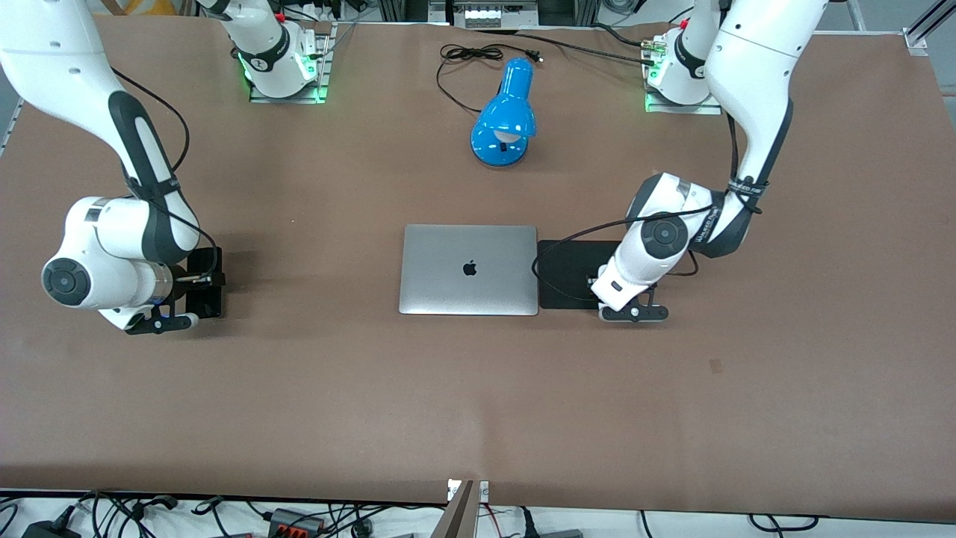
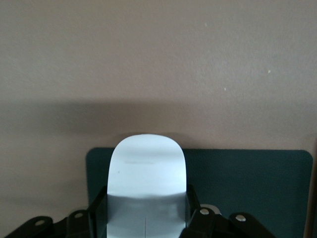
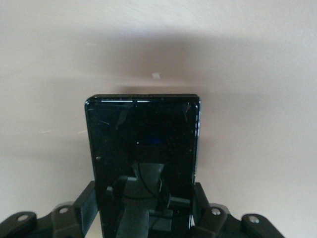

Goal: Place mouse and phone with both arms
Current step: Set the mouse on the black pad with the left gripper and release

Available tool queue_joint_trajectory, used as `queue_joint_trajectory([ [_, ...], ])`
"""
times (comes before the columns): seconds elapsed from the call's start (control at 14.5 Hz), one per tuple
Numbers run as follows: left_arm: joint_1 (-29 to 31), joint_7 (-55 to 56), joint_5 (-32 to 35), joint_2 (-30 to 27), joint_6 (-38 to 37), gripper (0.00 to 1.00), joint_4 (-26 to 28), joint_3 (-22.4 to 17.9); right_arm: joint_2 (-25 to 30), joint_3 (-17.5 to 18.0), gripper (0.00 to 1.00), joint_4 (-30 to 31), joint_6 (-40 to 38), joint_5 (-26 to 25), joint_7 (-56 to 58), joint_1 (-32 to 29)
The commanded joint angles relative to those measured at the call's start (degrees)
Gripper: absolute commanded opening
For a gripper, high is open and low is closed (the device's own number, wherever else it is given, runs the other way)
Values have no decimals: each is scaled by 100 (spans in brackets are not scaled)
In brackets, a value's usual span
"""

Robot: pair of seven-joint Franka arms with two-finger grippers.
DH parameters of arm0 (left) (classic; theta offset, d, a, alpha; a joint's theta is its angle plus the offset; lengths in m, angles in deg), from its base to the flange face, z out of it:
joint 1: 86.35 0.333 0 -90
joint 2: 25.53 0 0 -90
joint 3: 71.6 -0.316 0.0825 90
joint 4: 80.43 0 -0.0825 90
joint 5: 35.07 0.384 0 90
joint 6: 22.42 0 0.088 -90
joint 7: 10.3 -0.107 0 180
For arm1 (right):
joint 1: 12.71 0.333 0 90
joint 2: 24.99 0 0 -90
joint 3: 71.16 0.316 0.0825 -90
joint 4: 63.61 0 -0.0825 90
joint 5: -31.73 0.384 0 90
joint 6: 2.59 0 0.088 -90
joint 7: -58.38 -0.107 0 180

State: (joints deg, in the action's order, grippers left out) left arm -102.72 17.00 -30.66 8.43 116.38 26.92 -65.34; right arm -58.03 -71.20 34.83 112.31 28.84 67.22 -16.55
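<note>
The white mouse [image 2: 147,163] sits between the fingers of my left gripper [image 2: 147,198], which is shut on it. It is low over the black mouse pad [image 2: 247,183], and its tip reaches past one edge of the pad. In the front view the left gripper [image 1: 614,290] is over the pad's [image 1: 567,273] end toward the left arm, and the arm hides the mouse. My right gripper [image 3: 143,193] is shut on the black phone [image 3: 143,134]. It holds the phone flat and up above the table near the right arm's end [image 1: 205,299].
A closed silver laptop [image 1: 469,269] lies beside the mouse pad at mid table. A blue desk lamp [image 1: 504,116] with a black cable [image 1: 467,56] lies farther from the front camera, between the two arm bases.
</note>
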Motion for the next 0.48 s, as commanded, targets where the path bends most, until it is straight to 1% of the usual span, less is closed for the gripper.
queue_joint_trajectory([
  [0.0,-68,170,104,32,24,27,14,-2,149,12,25,-167,-355,392,-277,356],
  [0.07,-77,196,96,32,24,34,14,-2,140,13,25,-167,-311,525,-434,506],
  [0.14,-94,344,87,40,24,53,14,-2,114,13,25,-158,-293,622,-662,690],
  [0.21,-138,476,87,49,24,66,14,-2,114,13,25,-158,-250,692,-995,935],
  [0.28,-165,590,87,49,15,100,14,-2,105,13,25,-158,-206,693,-1381,1199],
  [0.42,-165,662,87,-12,-55,100,5,7,53,13,25,-97,31,693,-1963,1622],
])
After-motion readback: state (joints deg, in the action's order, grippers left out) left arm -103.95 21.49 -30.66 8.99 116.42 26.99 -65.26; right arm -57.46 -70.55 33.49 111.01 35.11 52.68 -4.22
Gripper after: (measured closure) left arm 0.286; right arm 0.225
